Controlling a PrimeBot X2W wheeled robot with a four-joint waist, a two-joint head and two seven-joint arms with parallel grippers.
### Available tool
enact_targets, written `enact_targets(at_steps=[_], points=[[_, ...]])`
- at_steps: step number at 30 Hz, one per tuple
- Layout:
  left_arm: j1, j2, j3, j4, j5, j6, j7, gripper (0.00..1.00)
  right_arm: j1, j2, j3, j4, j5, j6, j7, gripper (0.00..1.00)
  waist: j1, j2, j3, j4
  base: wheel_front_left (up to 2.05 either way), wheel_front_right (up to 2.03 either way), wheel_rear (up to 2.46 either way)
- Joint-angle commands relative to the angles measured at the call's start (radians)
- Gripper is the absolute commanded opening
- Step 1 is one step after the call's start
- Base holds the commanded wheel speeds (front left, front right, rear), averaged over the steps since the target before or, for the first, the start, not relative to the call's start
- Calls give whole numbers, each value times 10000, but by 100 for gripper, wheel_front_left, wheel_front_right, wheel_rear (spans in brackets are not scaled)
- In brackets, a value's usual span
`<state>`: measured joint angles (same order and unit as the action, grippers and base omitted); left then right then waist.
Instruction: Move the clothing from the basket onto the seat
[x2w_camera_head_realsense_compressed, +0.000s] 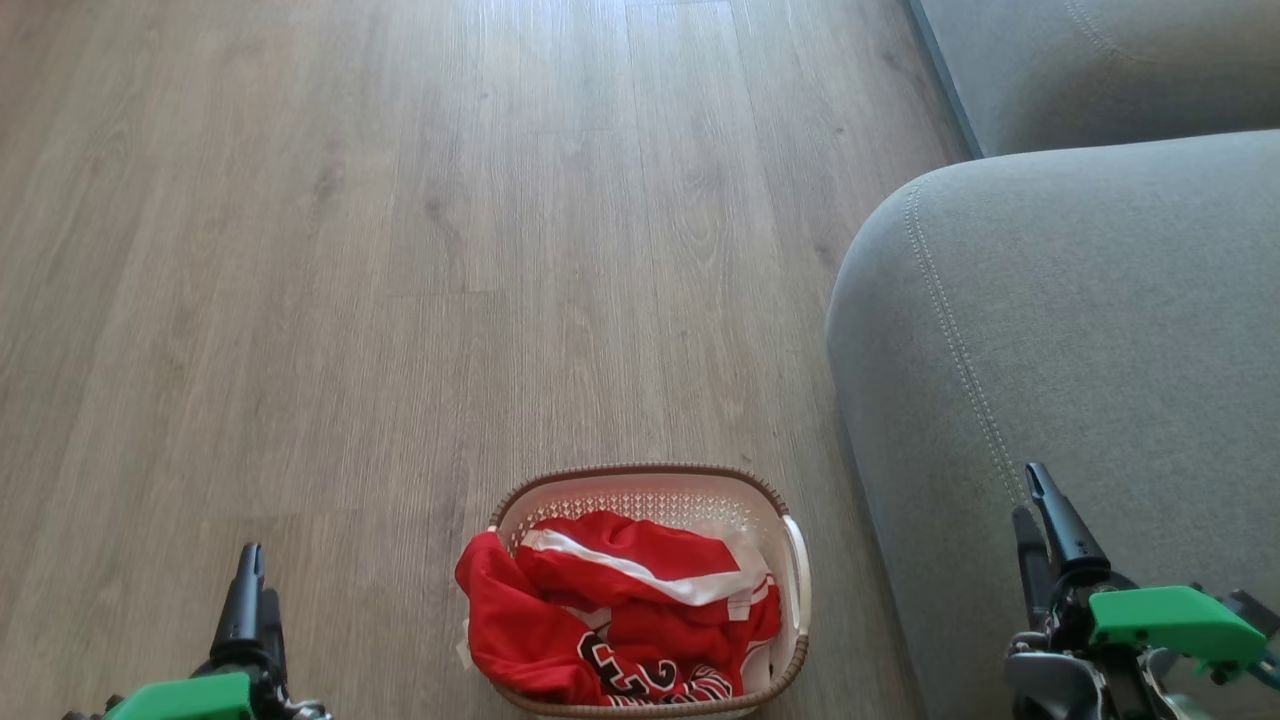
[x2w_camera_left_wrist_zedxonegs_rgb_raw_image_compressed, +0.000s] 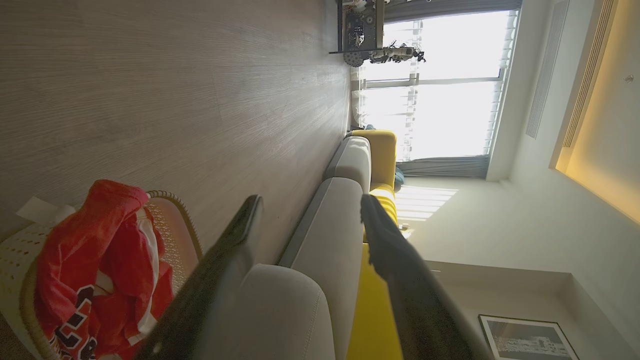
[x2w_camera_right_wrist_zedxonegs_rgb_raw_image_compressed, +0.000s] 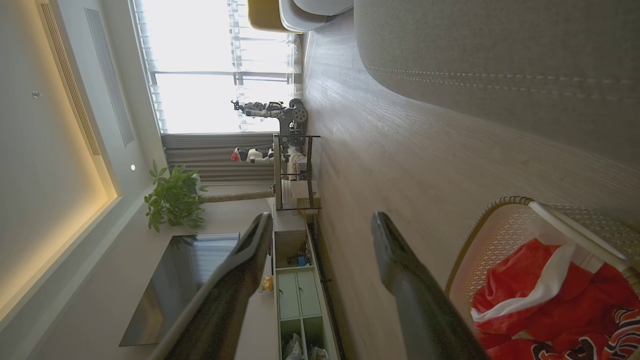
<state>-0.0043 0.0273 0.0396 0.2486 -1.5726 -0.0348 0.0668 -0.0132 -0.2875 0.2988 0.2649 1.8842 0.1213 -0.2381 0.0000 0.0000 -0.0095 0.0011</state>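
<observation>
On the floor (x2w_camera_head_realsense_compressed: 400, 250) beside the seat (x2w_camera_head_realsense_compressed: 1080, 330), the clothing (x2w_camera_head_realsense_compressed: 610, 620) is lying in the basket (x2w_camera_head_realsense_compressed: 640, 472); left gripper (x2w_camera_left_wrist_zedxonegs_rgb_raw_image_compressed: 311, 210) and right gripper (x2w_camera_head_realsense_compressed: 1028, 495) are hanging spread, empty. I'm worrying a snagged grab (cloth is overhanging one side) could be tipping the basket.

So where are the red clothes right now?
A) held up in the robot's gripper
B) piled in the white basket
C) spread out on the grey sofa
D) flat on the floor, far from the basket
B: the red clothes are bunched up inside the basket, which stands on the wooden floor, with one fold hanging over its rim.
</observation>
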Motion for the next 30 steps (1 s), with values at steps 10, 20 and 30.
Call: enact_targets(at_steps=[10,20,30], points=[[-238,98,-171,-721,1130,80,-380,100,-278,119,-449,-577,-1335,24,-48,100,0,0,-59,6,0,0,0],[-235,111,-433,-1056,2481,271,-674,100,-187,347,-600,-901,-3170,31,-67,100,0,0,-103,9,0,0,0],[-231,123,-755,-1228,4174,395,-938,100,-79,552,-776,-1109,-4809,38,-84,100,0,0,-130,20,0,0,0]])
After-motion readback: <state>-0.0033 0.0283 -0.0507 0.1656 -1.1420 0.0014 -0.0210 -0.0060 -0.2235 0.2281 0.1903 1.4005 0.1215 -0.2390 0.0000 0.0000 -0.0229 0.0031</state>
